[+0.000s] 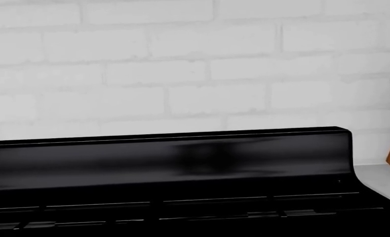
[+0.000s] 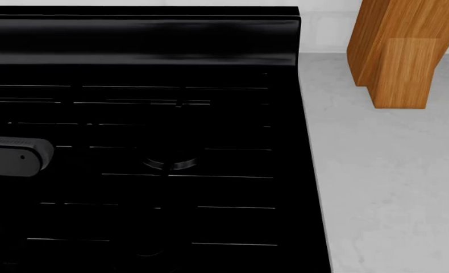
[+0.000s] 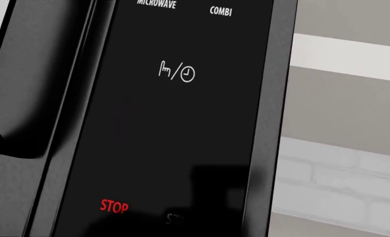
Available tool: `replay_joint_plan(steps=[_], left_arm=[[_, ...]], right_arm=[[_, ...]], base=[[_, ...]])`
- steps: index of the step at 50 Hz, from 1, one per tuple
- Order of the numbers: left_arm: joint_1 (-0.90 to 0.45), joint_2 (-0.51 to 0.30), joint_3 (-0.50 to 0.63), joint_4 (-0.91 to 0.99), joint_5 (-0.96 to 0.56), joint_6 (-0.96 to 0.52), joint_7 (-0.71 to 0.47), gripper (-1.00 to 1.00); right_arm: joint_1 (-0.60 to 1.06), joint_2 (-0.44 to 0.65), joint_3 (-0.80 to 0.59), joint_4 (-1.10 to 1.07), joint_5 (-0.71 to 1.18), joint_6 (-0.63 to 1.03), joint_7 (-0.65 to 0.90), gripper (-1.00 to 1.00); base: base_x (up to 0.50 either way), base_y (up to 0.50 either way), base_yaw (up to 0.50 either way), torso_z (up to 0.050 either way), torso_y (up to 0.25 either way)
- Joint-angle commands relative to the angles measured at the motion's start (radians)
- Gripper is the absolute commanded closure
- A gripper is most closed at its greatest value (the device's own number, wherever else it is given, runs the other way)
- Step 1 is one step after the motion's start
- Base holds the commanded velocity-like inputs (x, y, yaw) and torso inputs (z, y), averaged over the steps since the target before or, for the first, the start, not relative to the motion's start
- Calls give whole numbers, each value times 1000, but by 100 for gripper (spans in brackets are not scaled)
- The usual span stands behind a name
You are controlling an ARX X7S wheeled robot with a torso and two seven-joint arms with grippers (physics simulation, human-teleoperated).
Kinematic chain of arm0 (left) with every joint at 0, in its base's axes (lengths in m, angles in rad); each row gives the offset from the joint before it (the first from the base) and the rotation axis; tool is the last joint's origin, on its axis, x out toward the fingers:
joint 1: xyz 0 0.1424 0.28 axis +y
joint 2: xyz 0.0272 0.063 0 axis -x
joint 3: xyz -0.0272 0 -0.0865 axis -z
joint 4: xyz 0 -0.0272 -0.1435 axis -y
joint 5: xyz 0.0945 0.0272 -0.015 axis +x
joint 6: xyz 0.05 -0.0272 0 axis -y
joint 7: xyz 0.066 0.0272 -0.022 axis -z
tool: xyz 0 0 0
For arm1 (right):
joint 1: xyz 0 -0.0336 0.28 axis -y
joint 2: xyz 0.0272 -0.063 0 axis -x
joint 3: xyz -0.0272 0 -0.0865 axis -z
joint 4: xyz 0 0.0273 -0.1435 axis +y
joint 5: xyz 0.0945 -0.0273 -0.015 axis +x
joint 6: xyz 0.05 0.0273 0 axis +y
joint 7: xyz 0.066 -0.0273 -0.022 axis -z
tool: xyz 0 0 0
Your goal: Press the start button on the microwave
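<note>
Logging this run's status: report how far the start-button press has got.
Done: the right wrist camera is close to the microwave control panel, red STOP label readable. In hand: lining up on the dim label beside STOP, partly darkened and cut off, presumably start. Left: the press itself; no gripper shows touching the panel. The head view shows the stove and counter.
</note>
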Motion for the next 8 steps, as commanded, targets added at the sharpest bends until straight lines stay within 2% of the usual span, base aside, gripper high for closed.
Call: replay_joint_plan(steps=[1,8], left_arm=[[-2,-4,1,1,-3,1,-5,-100],[-5,-6,8,4,-2,0,-8,-100]], right_arm=[[-53,-35,1,104,-35,-12,-1,100],[-64,-34,-3,126,-40,-23,-11,100]], base=[[13,3,9,0,0],[12,2,8,3,0]])
